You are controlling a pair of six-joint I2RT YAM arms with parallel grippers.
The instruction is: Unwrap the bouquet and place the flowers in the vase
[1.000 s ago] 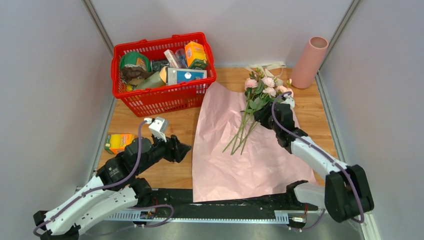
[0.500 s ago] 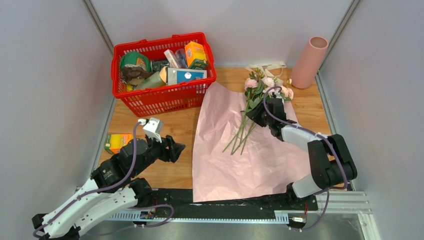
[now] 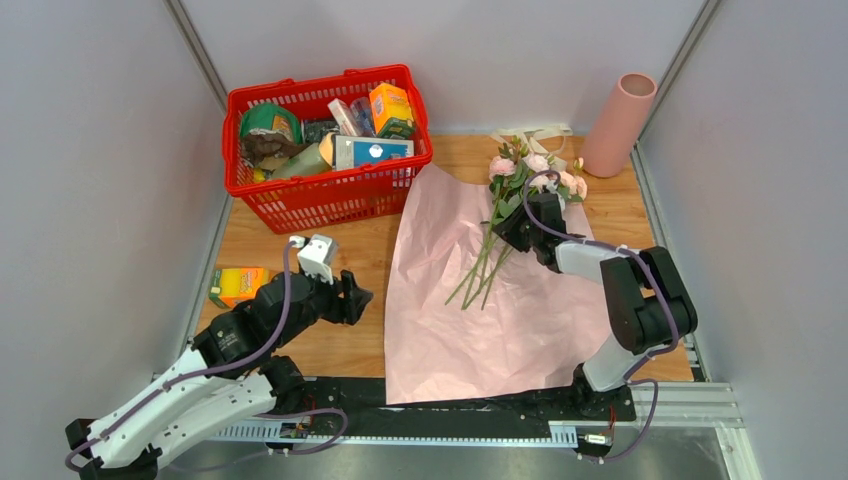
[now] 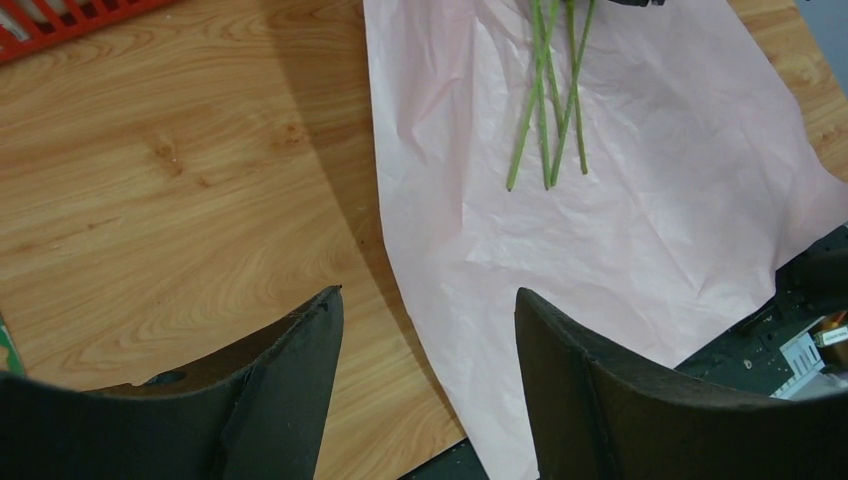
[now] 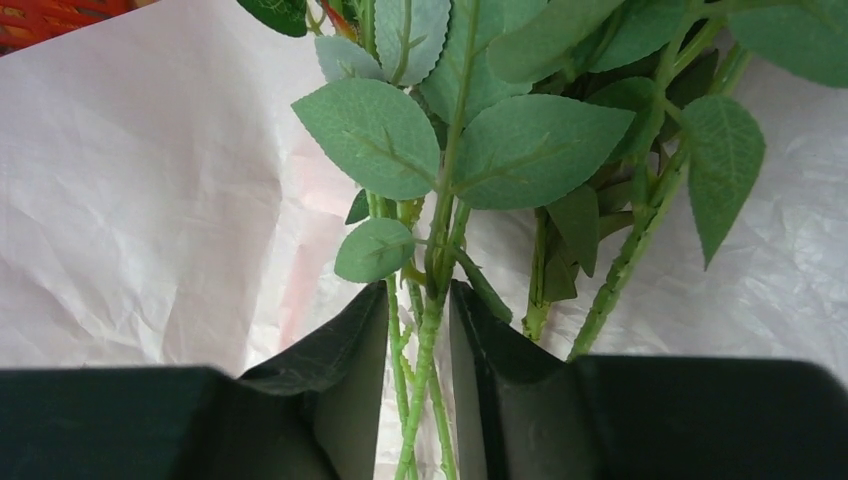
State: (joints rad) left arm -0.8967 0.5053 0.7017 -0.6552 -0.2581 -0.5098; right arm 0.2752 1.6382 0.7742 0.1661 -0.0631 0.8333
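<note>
Stems of the flowers (image 5: 375,135) between closing right gripper (image 5: 418,292) jaws | pink blooms, green leaves, lying on pink paper (image 3: 450,330) | blooms far, near vase (image 3: 618,120); stem ends near-left, diagonal | left gripper (image 4: 428,295) jaws wide, empty

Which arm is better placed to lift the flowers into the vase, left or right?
Right. The right gripper has stems of the flowers between its fingers, and the vase stands on that side. The left gripper hangs open left of the pink paper.
</note>
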